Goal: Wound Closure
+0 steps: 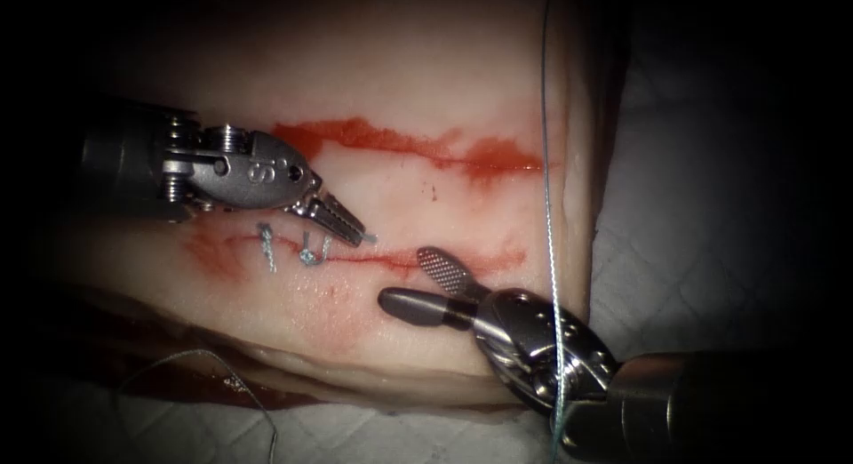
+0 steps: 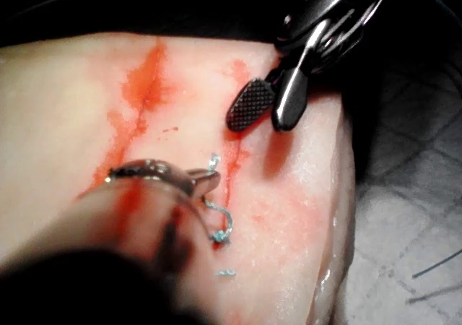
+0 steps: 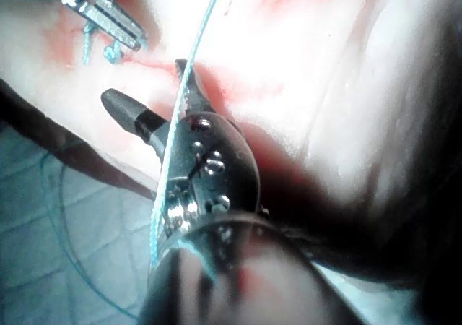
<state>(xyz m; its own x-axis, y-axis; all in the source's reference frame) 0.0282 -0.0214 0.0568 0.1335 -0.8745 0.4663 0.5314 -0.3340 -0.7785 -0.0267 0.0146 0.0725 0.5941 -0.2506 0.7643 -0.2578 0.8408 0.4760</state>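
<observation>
Left end effector (image 1: 351, 228) grips a thread end (image 1: 367, 238) by the lower cut (image 1: 391, 260); right end effector (image 1: 425, 282) gapes empty (long thread (image 1: 548, 206) could snag its wrist).

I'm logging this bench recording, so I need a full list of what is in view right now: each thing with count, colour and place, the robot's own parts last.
tissue: one, pale pink, across the endoscope view.
cuts: two, thin red lines, the lower running between the two tools, the upper along the red streak.
red fluid: a streak along the upper cut, a fainter patch at the lower cut's left end.
knots: two stitches with short thread ends, blue-grey, on the left part of the lower cut.
thread: one long strand, blue-grey, running down over the tissue's right end and across the right tool.
cloth: white, quilted, under and right of the tissue.
left pincer: one, steel, jaws shut on a short thread end at the second stitch.
right pincer: one, steel, jaws open, holding nothing, just below the lower cut.
</observation>
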